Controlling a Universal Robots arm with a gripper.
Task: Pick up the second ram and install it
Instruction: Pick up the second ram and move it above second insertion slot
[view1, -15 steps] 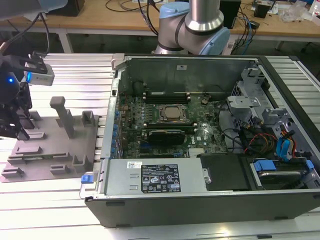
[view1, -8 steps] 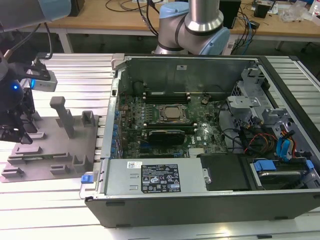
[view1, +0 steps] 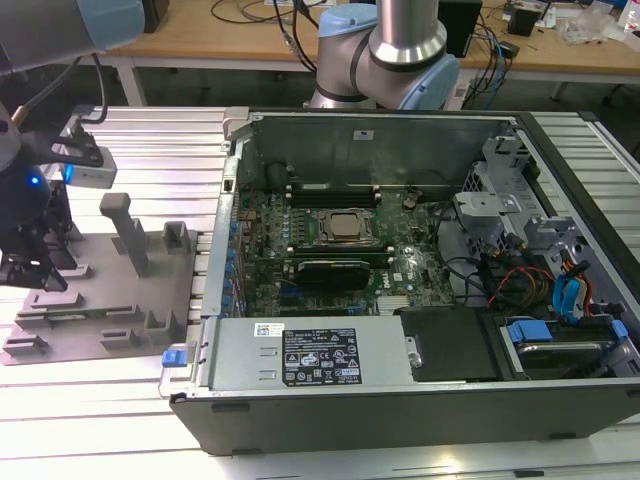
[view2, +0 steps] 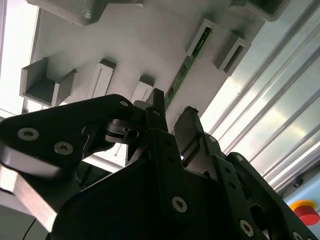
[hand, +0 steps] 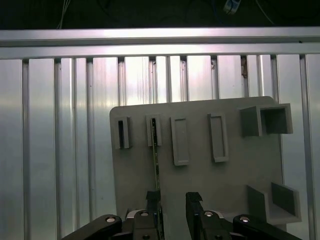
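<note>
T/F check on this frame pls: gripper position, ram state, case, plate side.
1. The gripper is at the grey fixture plate, not inside the computer case. True.
2. The gripper is shut on the second ram. False: in both wrist views it is open, with a gap between its sides, and the stick sits in the plate.
3. The second ram stands on edge in a slot of the fixture plate. True.
4. The computer case is closed up. False: its side is off and the motherboard shows.
5. The fixture plate lies on the exterior view's right of the case. False: it lies on the exterior view's left.
</note>
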